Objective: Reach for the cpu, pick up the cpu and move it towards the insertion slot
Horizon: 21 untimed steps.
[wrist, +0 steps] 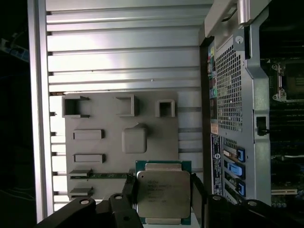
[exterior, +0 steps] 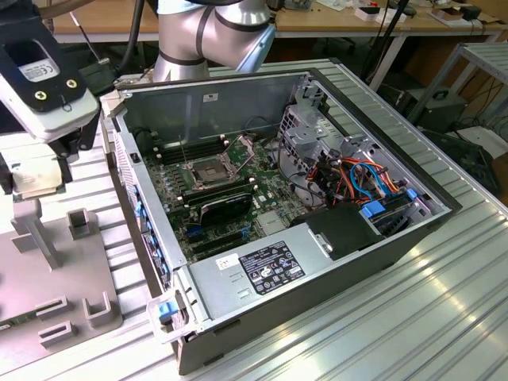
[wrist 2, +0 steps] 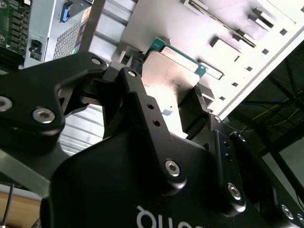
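Jaws clamped on cpu [wrist: 164, 192], gripper [wrist: 164, 199] raised above grey fixture plate [wrist: 104, 123]; pickup done, insertion slot [exterior: 203, 170] well apart

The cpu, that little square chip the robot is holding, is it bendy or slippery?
Probably stiff: the cpu looks like a flat metal-topped plate with straight edges between the gripper fingers. Its smooth, shiny face could be a bit slippery. It looks thin and small, so likely light, and being flat it shouldn't roll.
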Tool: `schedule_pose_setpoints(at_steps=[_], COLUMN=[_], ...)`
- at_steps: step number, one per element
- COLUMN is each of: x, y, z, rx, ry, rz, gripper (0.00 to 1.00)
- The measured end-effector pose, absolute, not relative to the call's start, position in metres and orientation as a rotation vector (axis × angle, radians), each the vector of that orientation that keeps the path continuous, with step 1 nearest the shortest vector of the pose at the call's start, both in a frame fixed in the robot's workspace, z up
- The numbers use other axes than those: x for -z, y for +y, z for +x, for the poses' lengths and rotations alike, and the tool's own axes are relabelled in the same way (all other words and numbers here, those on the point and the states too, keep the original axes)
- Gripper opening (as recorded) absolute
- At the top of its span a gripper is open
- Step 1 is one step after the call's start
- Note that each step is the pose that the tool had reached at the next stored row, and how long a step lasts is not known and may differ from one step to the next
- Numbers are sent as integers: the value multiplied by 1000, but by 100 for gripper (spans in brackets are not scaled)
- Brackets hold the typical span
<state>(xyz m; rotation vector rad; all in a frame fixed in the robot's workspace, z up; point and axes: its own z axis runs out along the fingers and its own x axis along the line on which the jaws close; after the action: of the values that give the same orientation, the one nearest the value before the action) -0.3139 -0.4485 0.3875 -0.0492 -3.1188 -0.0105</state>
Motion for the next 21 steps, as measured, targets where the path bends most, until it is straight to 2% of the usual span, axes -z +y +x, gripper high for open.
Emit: schedule_pose_setpoints(at_steps=[21], x=[-387], y=[-448], z=[-240], rx=[11], ry=[-3119], rz=[-49], gripper=[55])
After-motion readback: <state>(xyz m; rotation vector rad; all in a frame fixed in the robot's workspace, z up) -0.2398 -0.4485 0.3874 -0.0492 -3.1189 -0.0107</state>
